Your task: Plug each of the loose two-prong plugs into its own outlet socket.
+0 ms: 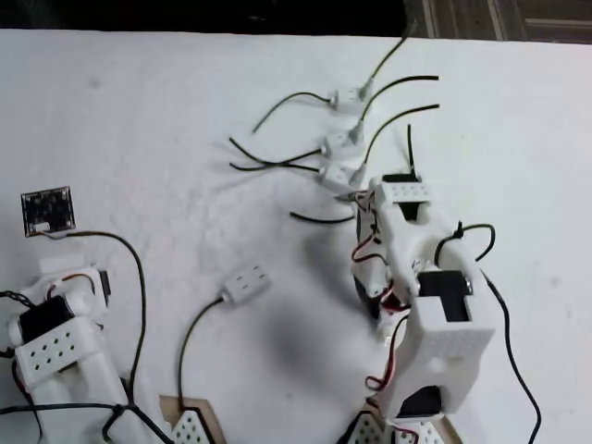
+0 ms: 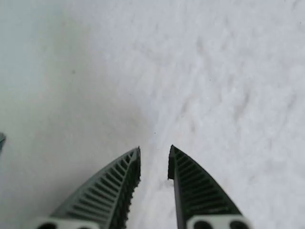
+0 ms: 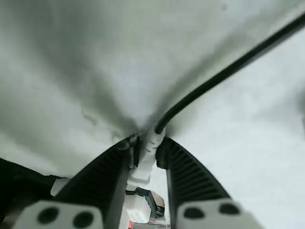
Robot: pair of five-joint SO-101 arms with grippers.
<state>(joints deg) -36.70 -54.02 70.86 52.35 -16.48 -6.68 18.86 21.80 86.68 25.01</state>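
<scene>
Three white outlet sockets with plugs in them and black cords lie at the back of the white table: one farthest, one in the middle, one nearest. My right gripper sits at the nearest one. In the right wrist view my right gripper is shut on a loose white plug, whose black cord runs away across the table. The white outlet strip lies mid-table on its own black cable. My left gripper hovers over bare table, slightly open, holding nothing.
The left arm is folded at the front left corner. A small black square board lies at the left edge with a black cable looping from it. Loose cords fan out around the plugs.
</scene>
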